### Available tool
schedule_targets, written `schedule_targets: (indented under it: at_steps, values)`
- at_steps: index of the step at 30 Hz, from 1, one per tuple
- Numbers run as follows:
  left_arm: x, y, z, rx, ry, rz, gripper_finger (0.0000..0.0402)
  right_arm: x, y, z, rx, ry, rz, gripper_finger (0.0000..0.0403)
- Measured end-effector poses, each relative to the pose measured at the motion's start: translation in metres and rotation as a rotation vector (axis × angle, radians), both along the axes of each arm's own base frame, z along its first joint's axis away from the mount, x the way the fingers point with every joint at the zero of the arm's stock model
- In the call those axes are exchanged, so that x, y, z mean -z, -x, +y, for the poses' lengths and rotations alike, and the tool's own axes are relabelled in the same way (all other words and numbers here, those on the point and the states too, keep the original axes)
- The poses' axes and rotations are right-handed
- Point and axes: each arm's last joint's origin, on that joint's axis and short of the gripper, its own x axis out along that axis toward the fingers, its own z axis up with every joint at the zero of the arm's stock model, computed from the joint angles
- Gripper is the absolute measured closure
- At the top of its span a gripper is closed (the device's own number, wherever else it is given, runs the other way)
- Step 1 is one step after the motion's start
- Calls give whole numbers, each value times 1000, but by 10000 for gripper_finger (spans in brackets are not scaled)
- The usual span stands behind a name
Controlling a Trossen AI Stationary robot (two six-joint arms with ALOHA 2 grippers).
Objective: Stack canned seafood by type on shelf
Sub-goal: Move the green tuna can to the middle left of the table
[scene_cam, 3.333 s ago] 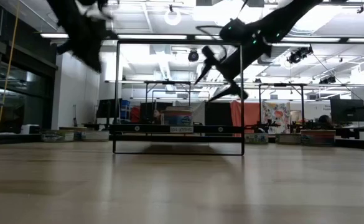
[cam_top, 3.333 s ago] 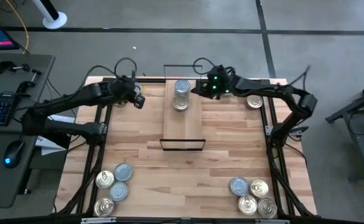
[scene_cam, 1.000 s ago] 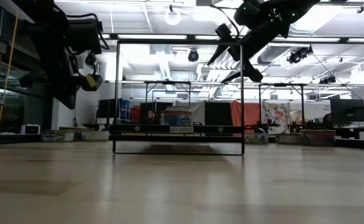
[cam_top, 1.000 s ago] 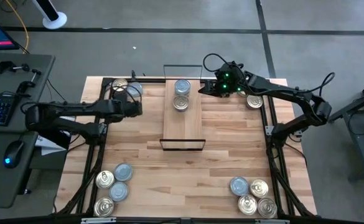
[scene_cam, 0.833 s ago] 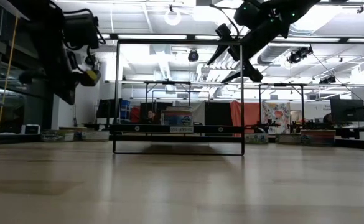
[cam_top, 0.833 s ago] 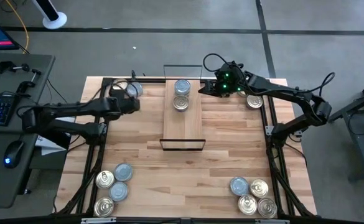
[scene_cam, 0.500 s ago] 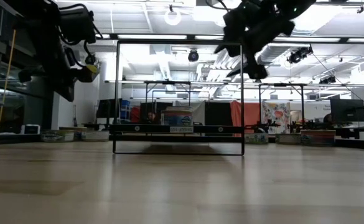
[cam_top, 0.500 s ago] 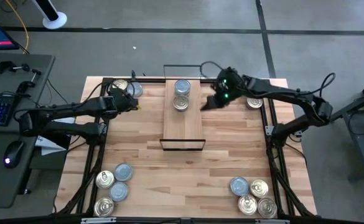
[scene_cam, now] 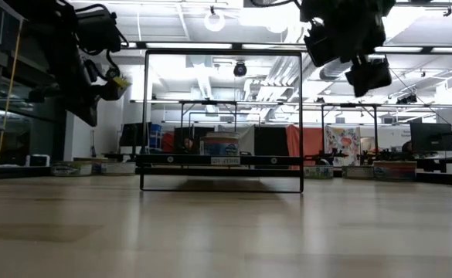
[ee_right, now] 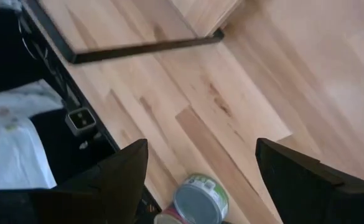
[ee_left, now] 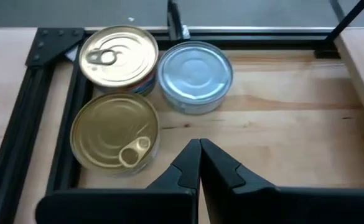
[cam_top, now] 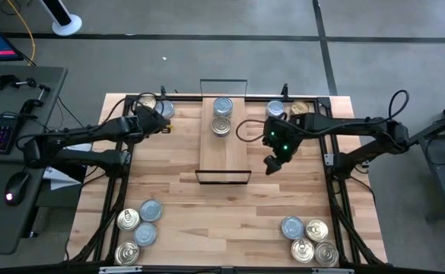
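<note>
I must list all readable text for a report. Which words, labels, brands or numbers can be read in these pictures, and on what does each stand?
No text can be read.
Gold-topped tins: lids plain.
Silver-blue-topped tin: lid plain.
Tin with green side label: print too blurred.
White label on a box behind the shelf: too small to read.

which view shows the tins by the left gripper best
The left wrist view: two gold-topped tins and a silver-blue tin fill it, lids plain, beyond the shut left gripper. The high view shows them only as a small cluster at the table's far left corner. The low and right wrist views don't show them.
</note>
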Motion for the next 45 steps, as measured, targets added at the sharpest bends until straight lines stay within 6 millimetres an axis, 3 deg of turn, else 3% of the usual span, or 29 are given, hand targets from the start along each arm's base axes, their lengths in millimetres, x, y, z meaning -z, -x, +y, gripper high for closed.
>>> schedule_targets:
  at_steps: [6,17,23,27,33,39,45]
  values:
    - [-2,-1,7,24,-5,-22,401,0,-2,10,1,21,19,114]
    - [-2,1,10,30,-3,5,401,-1,-7,10,49,33,-14,114]
    - [-2,9,12,-181,-111,5,401,-3,-12,7,142,71,-40,114]
    - [-3,12,19,-221,-128,13,401,-5,-17,6,203,70,-73,114]
    - [7,-1,38,-147,-73,4,402,-7,-19,5,216,64,-102,114]
    - [29,-20,65,-34,26,-41,402,-7,-19,5,212,63,-103,114]
    - [49,-27,89,-70,115,-4,401,-7,-19,5,209,73,-106,114]
